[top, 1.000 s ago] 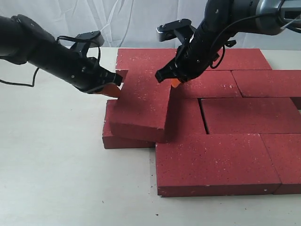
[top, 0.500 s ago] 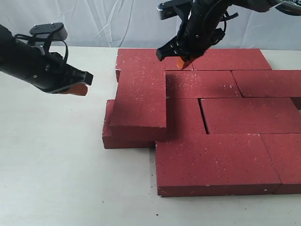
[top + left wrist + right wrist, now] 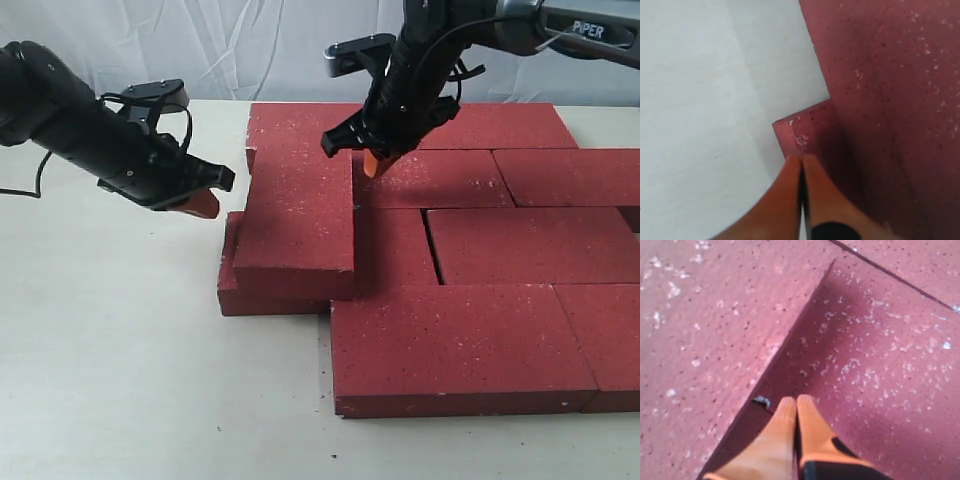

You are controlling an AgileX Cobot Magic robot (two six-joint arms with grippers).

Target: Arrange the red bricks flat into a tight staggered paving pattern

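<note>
My left gripper (image 3: pixel 200 203) hovers with fingers pressed together, empty, at nine o'clock of the top brick (image 3: pixel 298 215), which lies across the paved red bricks (image 3: pixel 500 245); my right gripper (image 3: pixel 372 163), likewise pinched and empty, hangs at its two o'clock.

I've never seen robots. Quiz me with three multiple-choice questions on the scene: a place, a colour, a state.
1. Where does the topmost dark-red rectangular paver brick lie? A) hanging in mid-air B) on other bricks C) clamped in a pincer
2. What colour are the pincer fingertips? A) blue B) green C) orange
3. How are the left pincer and right pincer? A) both shut, empty B) both wide open C) each gripping a brick
Answers: 1 B, it overlaps bricks beneath; 2 C, both wrist views show orange; 3 A, tips pressed together, nothing between.
</note>
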